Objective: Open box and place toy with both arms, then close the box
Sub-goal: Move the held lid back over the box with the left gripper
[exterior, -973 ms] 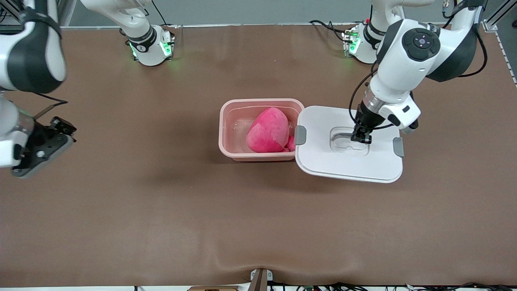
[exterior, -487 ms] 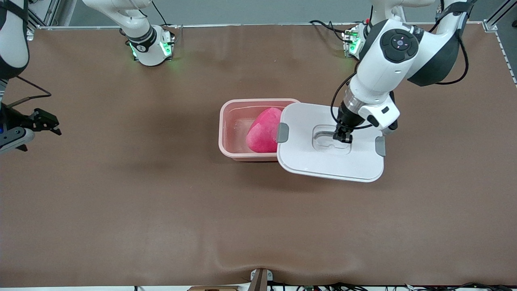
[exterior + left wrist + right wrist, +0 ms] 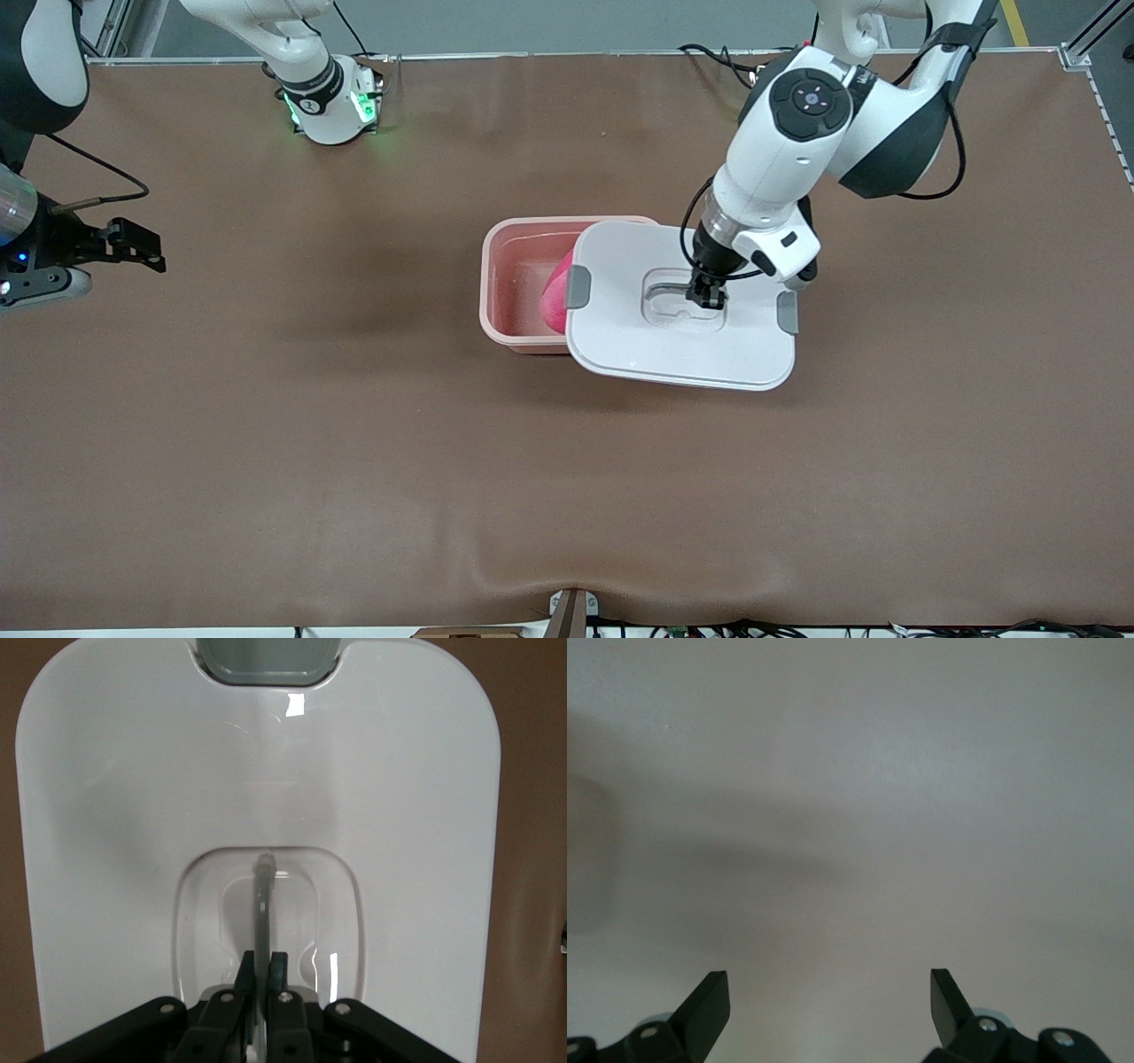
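Observation:
The pink translucent box (image 3: pixel 514 283) stands open in the middle of the table. The pink toy (image 3: pixel 553 306) lies inside, mostly hidden under the lid. My left gripper (image 3: pixel 706 297) is shut on the thin handle (image 3: pixel 261 904) in the recess of the white lid (image 3: pixel 682 341) and holds the lid over the half of the box toward the left arm's end. The lid (image 3: pixel 133 815) and one grey clip (image 3: pixel 266 656) fill the left wrist view, with the left gripper (image 3: pixel 262 970) clamped on the handle. My right gripper (image 3: pixel 146 248) is open and empty at the right arm's end of the table; in its wrist view (image 3: pixel 829 992) only a blank grey surface shows.
The arm bases (image 3: pixel 328 102) with green lights stand along the table edge farthest from the front camera. The brown table cover (image 3: pixel 354 443) has a small ridge (image 3: pixel 567 585) at the edge nearest the front camera. Cables (image 3: pixel 709 58) lie by the left arm's base.
My left gripper has carried the lid toward the right arm's end, from beside the box to over half of it, covering most of the toy. The right arm has shifted and turned at the table's end.

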You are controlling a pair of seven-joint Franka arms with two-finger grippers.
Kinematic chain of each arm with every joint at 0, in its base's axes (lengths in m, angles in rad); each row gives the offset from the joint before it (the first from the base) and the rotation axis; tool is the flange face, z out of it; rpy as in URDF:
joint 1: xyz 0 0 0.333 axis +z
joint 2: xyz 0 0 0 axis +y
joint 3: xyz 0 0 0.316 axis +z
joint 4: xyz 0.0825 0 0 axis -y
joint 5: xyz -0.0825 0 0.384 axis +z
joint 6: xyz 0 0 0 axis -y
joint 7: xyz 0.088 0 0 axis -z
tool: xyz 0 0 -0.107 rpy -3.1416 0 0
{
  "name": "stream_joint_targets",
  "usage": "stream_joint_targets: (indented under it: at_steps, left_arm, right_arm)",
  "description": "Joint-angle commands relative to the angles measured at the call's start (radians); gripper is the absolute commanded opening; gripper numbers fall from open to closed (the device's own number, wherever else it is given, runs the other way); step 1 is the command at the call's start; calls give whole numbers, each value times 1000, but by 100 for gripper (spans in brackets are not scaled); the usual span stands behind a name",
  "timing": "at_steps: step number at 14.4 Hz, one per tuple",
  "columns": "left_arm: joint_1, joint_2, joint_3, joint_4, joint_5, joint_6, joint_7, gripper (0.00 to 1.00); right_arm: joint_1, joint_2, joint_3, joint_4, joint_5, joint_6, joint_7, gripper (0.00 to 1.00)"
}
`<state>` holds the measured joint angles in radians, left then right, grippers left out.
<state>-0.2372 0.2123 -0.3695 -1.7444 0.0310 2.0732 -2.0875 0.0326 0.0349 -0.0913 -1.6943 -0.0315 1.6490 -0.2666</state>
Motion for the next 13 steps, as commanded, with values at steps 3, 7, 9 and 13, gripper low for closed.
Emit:
stream_joint_targets:
  at_steps: [3,7,9,13]
  left_arm:
    - [-63,59,-2,63,1,-30,-97,0]
    - [-108,93,0,89,15,-30,-170,0]
    - [-138,110,4,89,15,-28,-201,0]
    - [-204,166,1,137,127,-28,-336,0]
  right_arm:
    - [1,-21,4,44,33,-75,177,100]
    - [-8,-21,-4,87,124,-160,300,100]
    - [-7,-21,-4,114,120,-204,299,100]
    - [-14,-13,-8,160,104,-207,294,100]
